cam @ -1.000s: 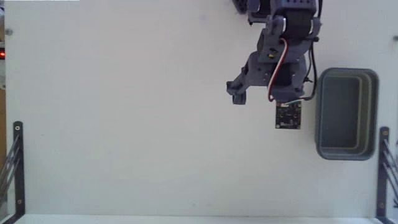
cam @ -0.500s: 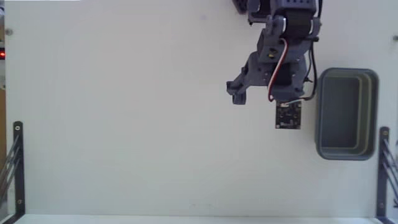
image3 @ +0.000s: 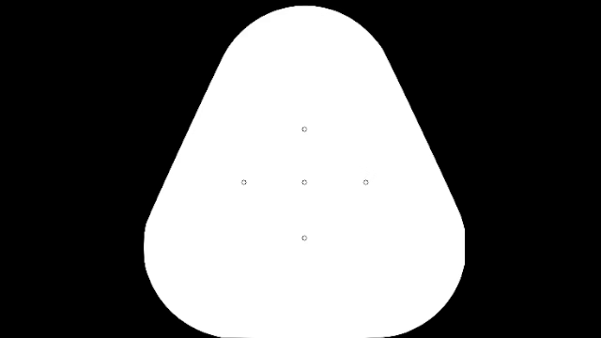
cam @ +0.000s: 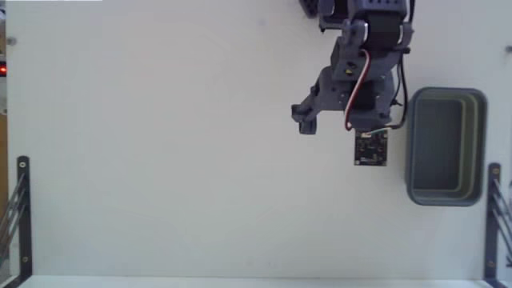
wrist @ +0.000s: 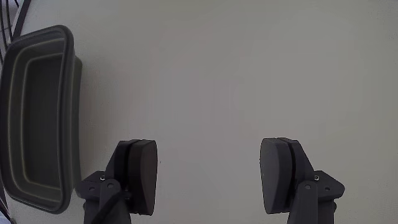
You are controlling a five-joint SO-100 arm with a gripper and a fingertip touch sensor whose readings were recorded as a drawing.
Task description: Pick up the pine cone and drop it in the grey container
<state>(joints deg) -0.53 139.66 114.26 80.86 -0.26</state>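
The pine cone is out of view in both the fixed and the wrist view. The grey container (cam: pixel 446 146) stands at the right of the white table in the fixed view, and nothing shows inside it. It also lies along the left edge of the wrist view as the grey container (wrist: pixel 38 118). My gripper (wrist: pixel 211 180) is open, its two dark fingers (wrist: pixel 138 177) wide apart above bare table with nothing between them. In the fixed view the gripper (cam: pixel 338 138) hangs just left of the container, beside it and not over it.
The arm (cam: pixel 364 56) reaches in from the top edge of the fixed view. Black metal brackets stand at the lower left (cam: pixel 22 212) and lower right (cam: pixel 494 216) table edges. A small red light (cam: pixel 3 70) glows at the left edge.
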